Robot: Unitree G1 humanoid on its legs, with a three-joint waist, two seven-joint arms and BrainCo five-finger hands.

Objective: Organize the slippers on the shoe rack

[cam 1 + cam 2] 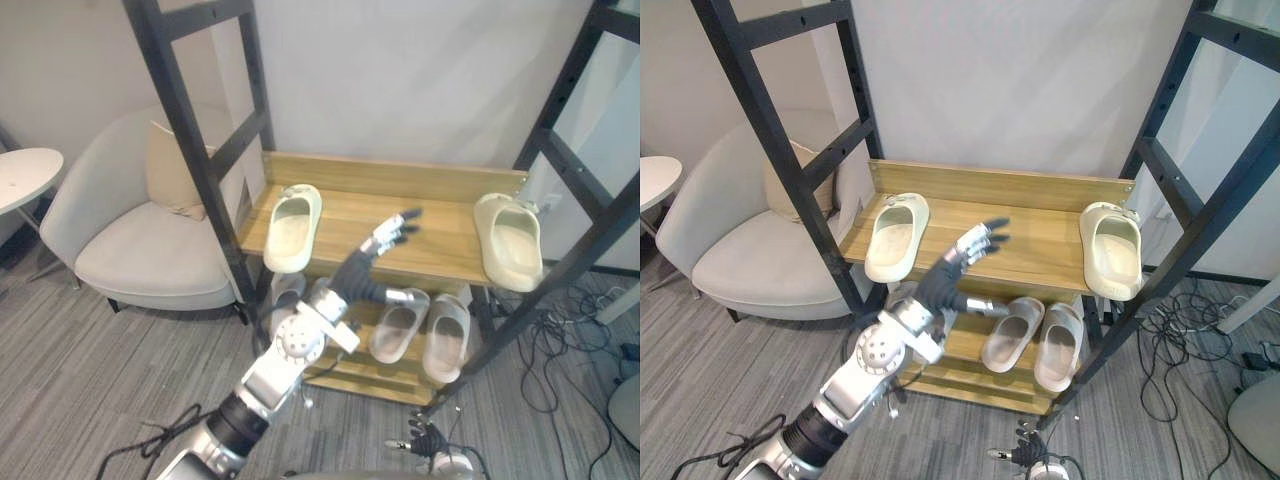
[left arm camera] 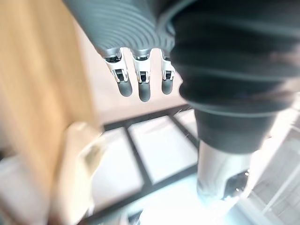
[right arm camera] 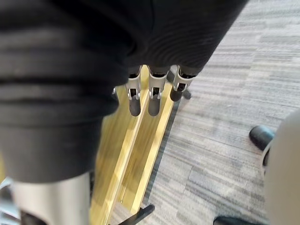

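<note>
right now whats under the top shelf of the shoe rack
A lower shelf holding four grey slippers side by side. The left hand and arm cover its left part, where another slipper partly shows.

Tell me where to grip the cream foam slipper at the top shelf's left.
Probably pinch the cream foam slipper by its heel rim, from the front: that open end faces forward at the wooden shelf edge, toe band rearward.

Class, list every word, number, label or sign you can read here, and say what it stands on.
None can be read: no print shows on the two cream slippers, the lower four, the wooden shoe rack or the armchair.
</note>
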